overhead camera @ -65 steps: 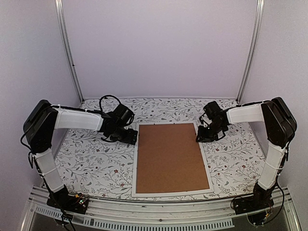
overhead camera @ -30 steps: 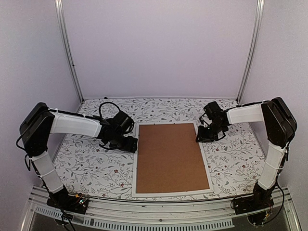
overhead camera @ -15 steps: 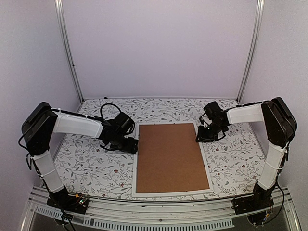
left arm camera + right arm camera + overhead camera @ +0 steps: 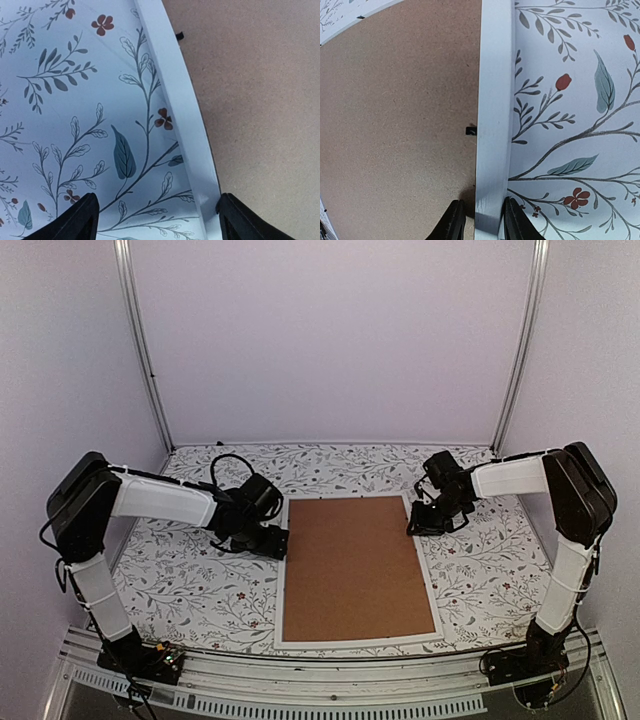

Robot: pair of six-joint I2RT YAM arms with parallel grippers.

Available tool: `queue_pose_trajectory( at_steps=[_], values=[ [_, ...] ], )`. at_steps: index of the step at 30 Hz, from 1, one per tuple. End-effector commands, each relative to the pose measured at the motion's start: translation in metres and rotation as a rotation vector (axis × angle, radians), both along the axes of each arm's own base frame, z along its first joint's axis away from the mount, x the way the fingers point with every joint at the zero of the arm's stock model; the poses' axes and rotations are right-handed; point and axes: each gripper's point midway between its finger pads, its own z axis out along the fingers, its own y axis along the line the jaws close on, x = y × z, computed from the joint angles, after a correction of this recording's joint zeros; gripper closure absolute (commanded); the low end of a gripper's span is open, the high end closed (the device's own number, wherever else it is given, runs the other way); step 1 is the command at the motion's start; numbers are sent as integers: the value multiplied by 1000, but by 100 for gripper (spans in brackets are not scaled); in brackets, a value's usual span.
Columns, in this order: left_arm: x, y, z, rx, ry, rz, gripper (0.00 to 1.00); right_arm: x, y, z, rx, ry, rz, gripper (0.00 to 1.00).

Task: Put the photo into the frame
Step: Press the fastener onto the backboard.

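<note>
Right, nearest me the thin white rectangular picture frame [image 4: 355, 642] lies flat on the flower-patterned counter [image 4: 190, 580], back upward. The plain brown backing board [image 4: 355, 565] fills its opening edge to edge. The red sunset photo is nowhere in sight. I reckon it sits under that board, but I can't confirm that from here.

Further out, the left hand [image 4: 272, 542] has slid a little toward me along the frame's left rail over the last couple of seconds and is still moving. It hangs spread wide and holds nothing, one finger [image 4: 75, 222] over the counter, the other at the board's edge, the rail between them. A small black tab [image 4: 179, 36] shows just ahead of it.

Farthest out, the right hand [image 4: 418, 525] hasn't budged. Its fingers are pinched nearly together on the frame's right rail, one on either side, with another black tab [image 4: 470, 131] close by.

My read: the right hand steadies the frame while the left lines up on its side, so securing the back looks like what's left.
</note>
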Motion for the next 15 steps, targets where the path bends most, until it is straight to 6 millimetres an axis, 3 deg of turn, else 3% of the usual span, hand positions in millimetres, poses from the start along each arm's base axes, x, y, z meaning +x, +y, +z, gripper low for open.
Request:
queue_pose_trajectory(
  at_steps=[1,11,15],
  values=[
    [-17,-13,-27,30,55,-49,15,-24,-1,-29,-16,100,14,71],
    [-24,-17,-36,76,61,-59,15,-25,-2,-29,-12,100,11,71],
    [-19,-18,-13,56,11,-49,15,-26,-3,-31,-18,102,10,71]
  ],
)
